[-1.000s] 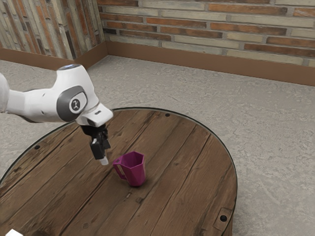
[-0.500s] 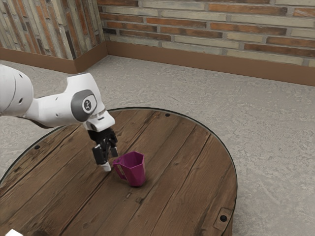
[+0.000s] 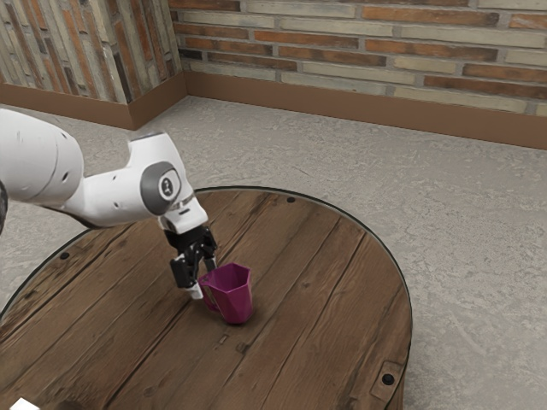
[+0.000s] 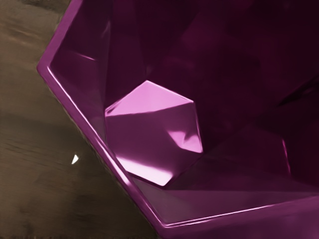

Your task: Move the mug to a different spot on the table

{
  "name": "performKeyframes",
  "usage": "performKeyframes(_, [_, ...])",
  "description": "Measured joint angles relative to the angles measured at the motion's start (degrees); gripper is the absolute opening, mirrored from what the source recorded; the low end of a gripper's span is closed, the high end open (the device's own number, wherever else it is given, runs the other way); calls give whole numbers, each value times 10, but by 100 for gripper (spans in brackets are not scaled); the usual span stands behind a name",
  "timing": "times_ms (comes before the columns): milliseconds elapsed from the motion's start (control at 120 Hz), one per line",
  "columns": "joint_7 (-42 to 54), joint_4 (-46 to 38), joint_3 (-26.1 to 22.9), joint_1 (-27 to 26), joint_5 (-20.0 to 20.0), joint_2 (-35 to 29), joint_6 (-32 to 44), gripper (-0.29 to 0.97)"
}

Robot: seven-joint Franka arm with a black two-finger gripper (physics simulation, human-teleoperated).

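1. Mug: magenta, faceted, upright. It is placed on the table near its middle, somewhat toward the exterior view's right. The open mouth is turned upward. In the wrist view the mug is seen from above: angular inner walls, a bright six-sided floor and a thin lit rim are recorded.

2. Gripper: black, two-fingered, pointed downward. It is positioned at the mug's rim on the side toward the exterior view's left, where the handle is covered by it. The fingers are held apart, one outside the mug wall with a pale tip low beside it, the other at the rim. A clamp from both sides cannot be made out, so the fingers are recorded as released.

3. Arm: white with grey joint caps. It is brought in from the exterior view's left and bent down over the table.

4. Table: round, built of dark weathered planks, edged with a dark band. A bolt head is set near the rim toward the exterior view's right. In the wrist view a strip of the table is seen beside the mug's outer rim, with a small white speck on it.

5. Small white item: noted at the table's near edge; its kind cannot be told.

6. Surroundings: a brick wall, a brown skirting board and a grey speckled floor.
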Motion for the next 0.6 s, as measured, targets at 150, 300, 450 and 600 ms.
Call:
performKeyframes(150, [14, 2, 0, 1, -19, 9, 5, 68])
performKeyframes(300, [26, 2, 0, 5, -34, 14, 12, 62])
performKeyframes(450, [35, 2, -2, 7, -51, 19, 21, 58])
performKeyframes(600, [43, 2, -2, 7, -57, 20, 25, 48])
